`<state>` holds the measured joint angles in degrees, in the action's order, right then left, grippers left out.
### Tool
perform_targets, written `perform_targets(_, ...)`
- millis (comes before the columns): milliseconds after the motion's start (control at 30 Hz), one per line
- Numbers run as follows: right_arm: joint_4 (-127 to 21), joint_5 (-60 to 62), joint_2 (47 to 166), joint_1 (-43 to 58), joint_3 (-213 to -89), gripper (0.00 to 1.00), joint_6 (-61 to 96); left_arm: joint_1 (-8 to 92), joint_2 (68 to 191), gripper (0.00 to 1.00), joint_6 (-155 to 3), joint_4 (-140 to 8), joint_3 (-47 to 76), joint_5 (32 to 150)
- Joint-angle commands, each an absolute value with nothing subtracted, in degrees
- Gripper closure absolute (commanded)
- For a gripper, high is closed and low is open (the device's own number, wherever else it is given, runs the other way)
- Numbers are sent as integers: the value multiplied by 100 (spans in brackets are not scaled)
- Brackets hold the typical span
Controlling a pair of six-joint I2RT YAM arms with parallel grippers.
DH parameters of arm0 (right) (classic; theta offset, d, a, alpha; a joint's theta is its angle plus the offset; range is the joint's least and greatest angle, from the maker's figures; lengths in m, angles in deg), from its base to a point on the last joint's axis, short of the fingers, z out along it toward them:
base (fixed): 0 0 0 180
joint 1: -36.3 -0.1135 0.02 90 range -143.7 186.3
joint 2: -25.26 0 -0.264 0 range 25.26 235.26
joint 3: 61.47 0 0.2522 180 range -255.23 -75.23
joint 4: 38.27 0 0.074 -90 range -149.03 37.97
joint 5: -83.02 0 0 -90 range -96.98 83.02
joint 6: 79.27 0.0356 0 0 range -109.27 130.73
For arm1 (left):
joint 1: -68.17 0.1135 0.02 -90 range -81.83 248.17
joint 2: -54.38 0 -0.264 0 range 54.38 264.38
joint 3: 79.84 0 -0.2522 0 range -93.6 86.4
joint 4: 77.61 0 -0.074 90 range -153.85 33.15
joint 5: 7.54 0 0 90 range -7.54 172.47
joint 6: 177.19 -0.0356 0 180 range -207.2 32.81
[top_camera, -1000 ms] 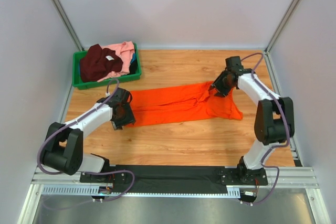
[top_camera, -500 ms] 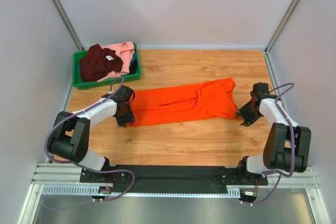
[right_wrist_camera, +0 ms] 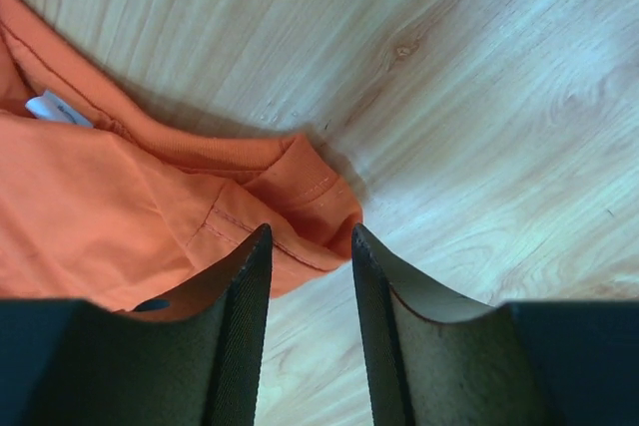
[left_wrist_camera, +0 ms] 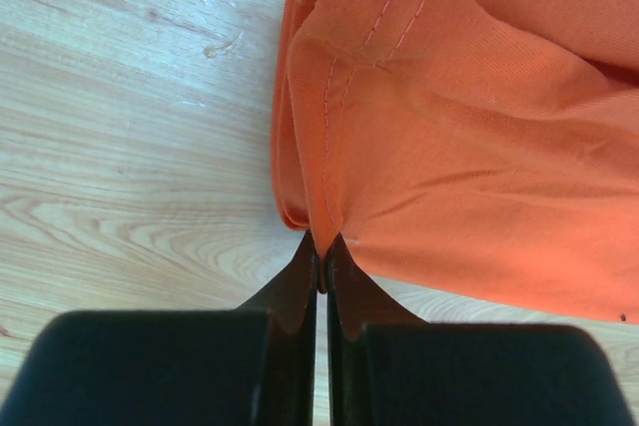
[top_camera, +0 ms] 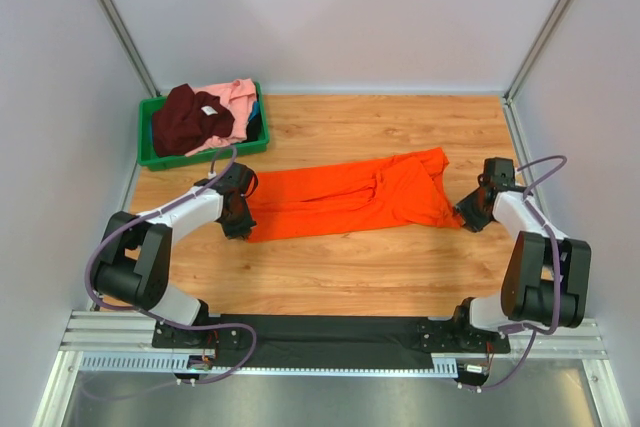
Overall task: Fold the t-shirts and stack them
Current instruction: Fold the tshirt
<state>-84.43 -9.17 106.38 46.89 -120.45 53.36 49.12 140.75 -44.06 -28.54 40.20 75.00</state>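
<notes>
A bright orange t-shirt (top_camera: 350, 197) lies folded into a long band across the middle of the wooden table. My left gripper (top_camera: 240, 224) is at the band's left end, shut on the cloth's lower corner (left_wrist_camera: 321, 246). The cloth (left_wrist_camera: 449, 127) puckers up into its closed tips. My right gripper (top_camera: 467, 214) is at the right end, open. Its fingers (right_wrist_camera: 262, 246) straddle a hemmed corner of the orange shirt (right_wrist_camera: 310, 197) without pinching it. A dark maroon t-shirt (top_camera: 190, 119) and a light pink t-shirt (top_camera: 238, 97) lie crumpled in the bin.
A green plastic bin (top_camera: 150, 160) stands at the back left by the wall. A white neck label (right_wrist_camera: 55, 109) shows inside the orange shirt's collar. Grey walls enclose the table on three sides, and a black strip runs along the near edge between the arm bases.
My left gripper has closed on the shirt's left corner. My right arm left the shirt's upper right part, swung out to the right, then came in to the right corner; that end now lies differently.
</notes>
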Motion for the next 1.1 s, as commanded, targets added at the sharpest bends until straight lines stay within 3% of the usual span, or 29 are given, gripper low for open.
perform_targets(0, -8024, -1102, 10787, 4728, -11944, 64, 5406, 4892, 14166, 100, -4474, -2826, 4052, 7394)
perform_targets(133, -8068, -1146, 10910, 4816, -11953, 86, 5432, 4892, 14078, 100, -4483, -2721, 3991, 7333)
perform_targets(167, -8094, -1172, 10919, 4851, -11971, 99, 5415, 4892, 14069, 100, -4492, -2694, 3956, 7298)
perform_targets(767, -8709, -875, 10506, 5212, -12129, 100, 4756, 4892, 14210, 100, -4465, -1999, 3621, 6770)
perform_targets(800, -8875, -778, 10506, 5212, -12181, 99, 4755, 4892, 14192, 100, -4466, -2026, 3621, 6840)
perform_targets(967, -9333, -382, 10349, 5212, -12138, 65, 5079, 4892, 14192, 100, -4483, -2166, 3683, 7051)
perform_targets(1067, -9413, -267, 10190, 5212, -11954, 60, 5431, 4892, 14210, 100, -4483, -2237, 3727, 7121)
